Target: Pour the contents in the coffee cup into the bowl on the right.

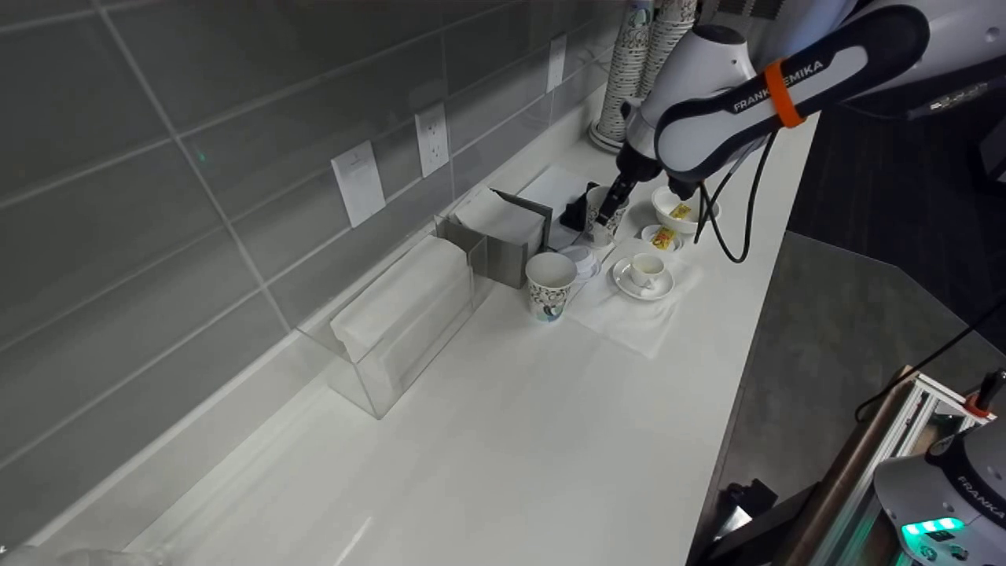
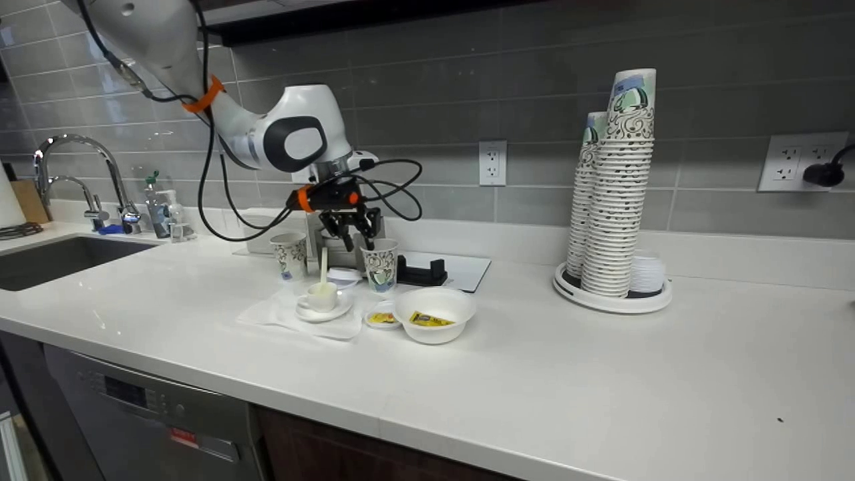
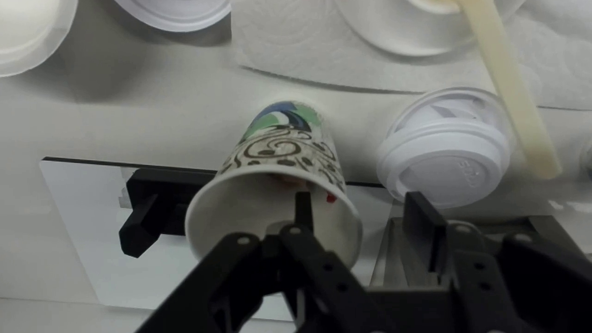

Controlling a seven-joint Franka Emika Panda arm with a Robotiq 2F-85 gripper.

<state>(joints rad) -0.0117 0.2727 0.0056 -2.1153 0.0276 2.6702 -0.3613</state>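
robot arm (image 2: 304, 110): reaches over the white tabletop (image 2: 568, 381), wrist pointing down
pincer (image 3: 360, 215): set wide; in the wrist view one of its fingers (image 3: 304, 210) overlaps the mouth of the patterned paper cup (image 3: 282, 148), the other is outside the rim; whether either touches it, cannot tell
patterned paper cup: upright, below the pincer; inside show a small red bit and something brownish, too little seen to name
small white cup (image 2: 323, 298): upright on a saucer (image 2: 342, 309), its handle seen in an exterior view, a pale stir stick (image 3: 513, 88) rising from it
paper sheet (image 2: 267, 315): flat under the saucer, spreading past it
white bowl (image 2: 432, 336): on the tabletop, right of the saucer in an exterior view, a yellow packet (image 2: 429, 320) in it
shallow dish (image 2: 382, 327): between saucer and white bowl, just beside the bowl, holding another yellow packet (image 2: 383, 318)
white lid (image 3: 444, 171): between the patterned paper cup and a second patterned cup (image 1: 548, 297), also upright
black holder (image 3: 157, 199): on a flat white board (image 3: 88, 240), just beside the patterned paper cup
metal holder (image 1: 503, 261): near the second patterned cup, white napkins (image 1: 503, 216) in it
clear bin (image 1: 369, 393): next to the metal holder, folded paper towels (image 1: 401, 299) inside
cup stacks (image 2: 620, 214): two tall columns on a round tray (image 2: 618, 307), well apart from the white bowl
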